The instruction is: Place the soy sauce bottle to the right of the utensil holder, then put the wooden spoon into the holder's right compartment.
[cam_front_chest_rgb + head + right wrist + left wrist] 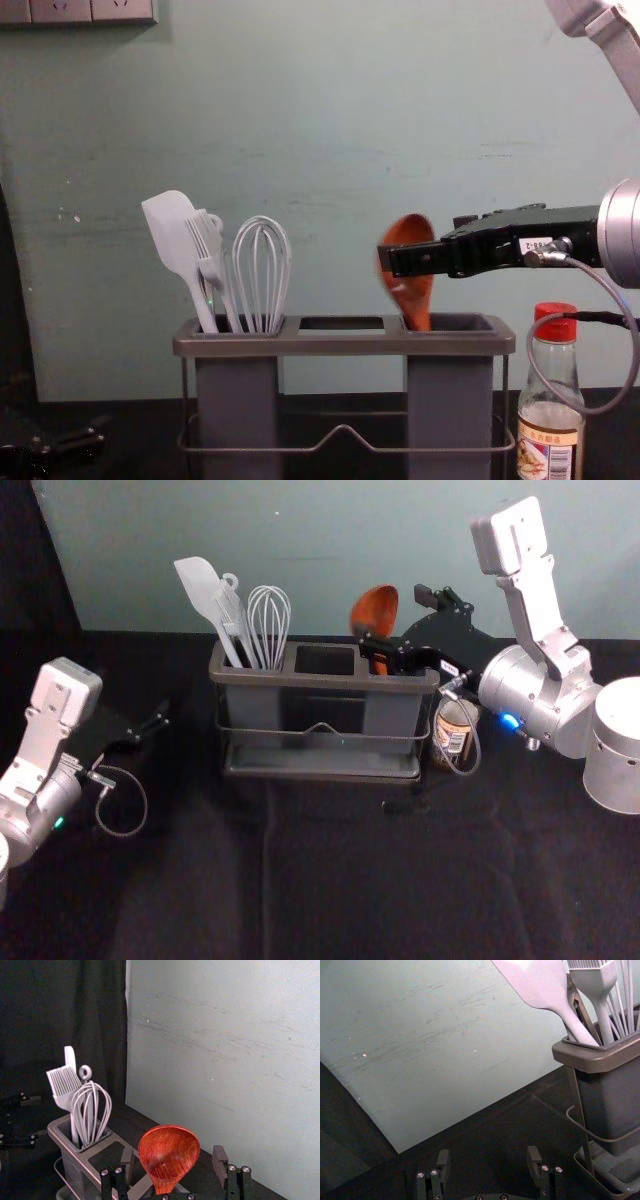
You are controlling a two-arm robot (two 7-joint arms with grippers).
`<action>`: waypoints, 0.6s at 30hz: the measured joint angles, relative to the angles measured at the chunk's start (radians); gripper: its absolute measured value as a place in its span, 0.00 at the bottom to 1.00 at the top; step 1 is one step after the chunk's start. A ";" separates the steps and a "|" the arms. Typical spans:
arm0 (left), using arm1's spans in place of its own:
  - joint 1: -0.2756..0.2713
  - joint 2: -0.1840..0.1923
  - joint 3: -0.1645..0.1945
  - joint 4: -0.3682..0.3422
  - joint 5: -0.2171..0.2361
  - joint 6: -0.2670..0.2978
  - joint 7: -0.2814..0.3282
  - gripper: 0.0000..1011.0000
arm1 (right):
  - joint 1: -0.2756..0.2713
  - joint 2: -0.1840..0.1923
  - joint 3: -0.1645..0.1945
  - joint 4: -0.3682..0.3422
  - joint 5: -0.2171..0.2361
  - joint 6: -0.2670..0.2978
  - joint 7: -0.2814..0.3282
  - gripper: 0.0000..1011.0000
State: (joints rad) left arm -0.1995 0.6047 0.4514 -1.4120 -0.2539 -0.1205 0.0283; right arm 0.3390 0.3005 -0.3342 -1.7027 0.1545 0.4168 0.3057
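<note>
Clearly, the wooden spoon [375, 608] stands in the right compartment [388, 715], with my right gripper [390, 614] wide around it

In the head view, I see the utensil holder [300, 681] in the middle of the table. The soy sauce bottle [454, 732] stands upright just beside its right end, partly behind a cable [477, 752] of my right arm. The right gripper reaches over the right compartment, at the spoon. In the left compartment [252, 705] there are a white spatula [198, 583], a brush [231, 615] and a whisk [268, 630]. My left gripper [150, 728] is parked to the left of the holder.

In the left wrist view, the two fingers of the left gripper [488, 1151] are far from each other, and it holds nothing.

In the right wrist view, the fingers of the right gripper [173, 1152] are also wide apart. The spoon's bowl is between them, with some space on both sides, so I do not grip it.

In the chest view, the spoon leans a little, its handle inside the right compartment and its bowl above the rim. One finger [415, 261] passes in front of the bowl. The bottle, with its red cap [556, 322], stands to the right of the holder, below my right arm.
</note>
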 joint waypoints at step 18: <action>0.000 0.000 0.000 0.000 0.000 0.000 0.000 0.99 | -0.007 -0.001 0.003 -0.019 -0.005 0.000 -0.008 0.99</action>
State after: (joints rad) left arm -0.1995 0.6047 0.4514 -1.4120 -0.2539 -0.1206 0.0283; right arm 0.3317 0.2999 -0.3314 -1.7215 0.1496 0.4167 0.2976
